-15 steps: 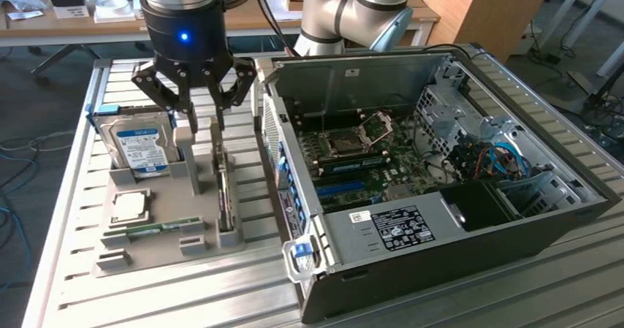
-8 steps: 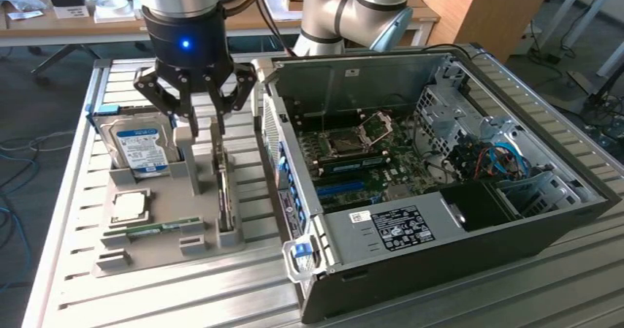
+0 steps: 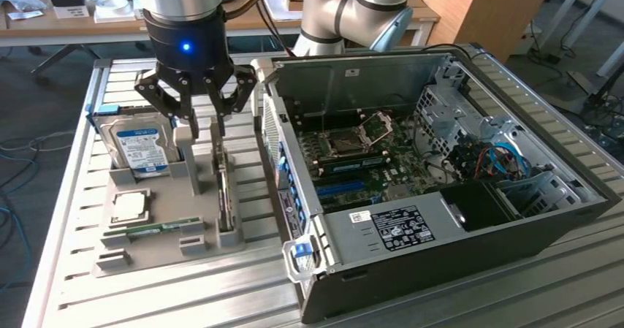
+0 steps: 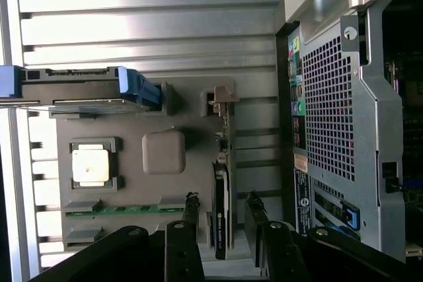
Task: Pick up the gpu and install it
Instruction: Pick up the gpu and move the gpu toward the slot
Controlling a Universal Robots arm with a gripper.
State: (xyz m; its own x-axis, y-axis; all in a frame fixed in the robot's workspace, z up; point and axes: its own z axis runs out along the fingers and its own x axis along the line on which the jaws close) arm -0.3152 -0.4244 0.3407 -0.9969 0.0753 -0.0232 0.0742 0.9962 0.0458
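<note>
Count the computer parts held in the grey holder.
4: the hard drive upright at one end, the CPU flat next to it, the memory stick past the CPU, the gpu on edge nearest the case. None looks hidden.

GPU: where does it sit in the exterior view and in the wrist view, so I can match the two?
Exterior view: the gpu stands on edge in the grey holder, toward the exterior view's left, below the end effector.
Wrist view: the gpu is seen edge-on, between the open end effector's fingers.
Shared landmark: the blue-labelled hard drive.
</note>
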